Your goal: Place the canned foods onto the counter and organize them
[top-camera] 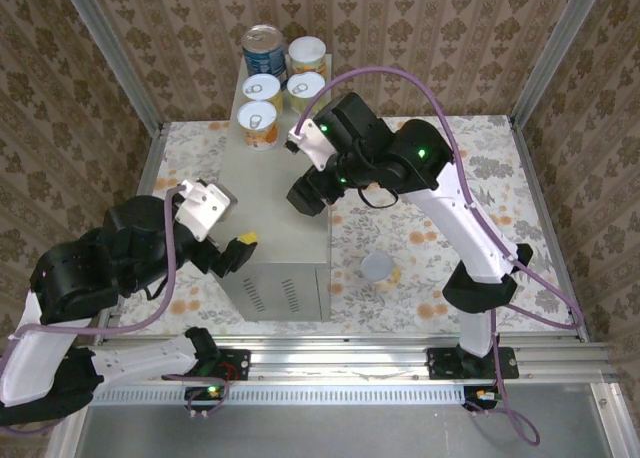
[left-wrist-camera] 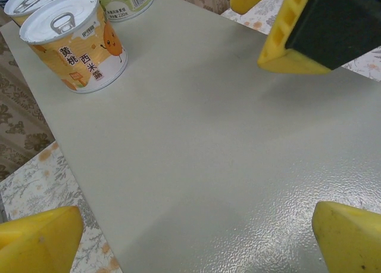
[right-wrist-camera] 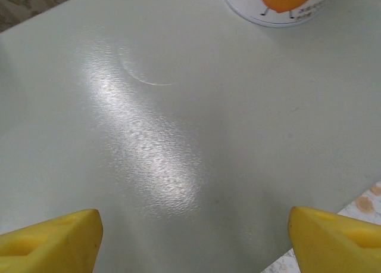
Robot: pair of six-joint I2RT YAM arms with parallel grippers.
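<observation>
Five cans point(top-camera: 283, 86) crowd the desk's point(top-camera: 275, 213) far edge — left pincer point(left-wrist-camera: 191, 243) and right pincer point(right-wrist-camera: 193, 237) gape empty; floor can point(top-camera: 380, 268) likely next.

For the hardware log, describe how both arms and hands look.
Black joints, white link shells and a purple cable on both the left arm and right arm; green lights on the right. Yellow fingertips on the left hand and right hand.

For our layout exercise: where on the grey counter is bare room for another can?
Bare: the counter top from the nearest orange can to its near edge, partly under the right pincer. Crowded: the far end, five cans clustered.
</observation>
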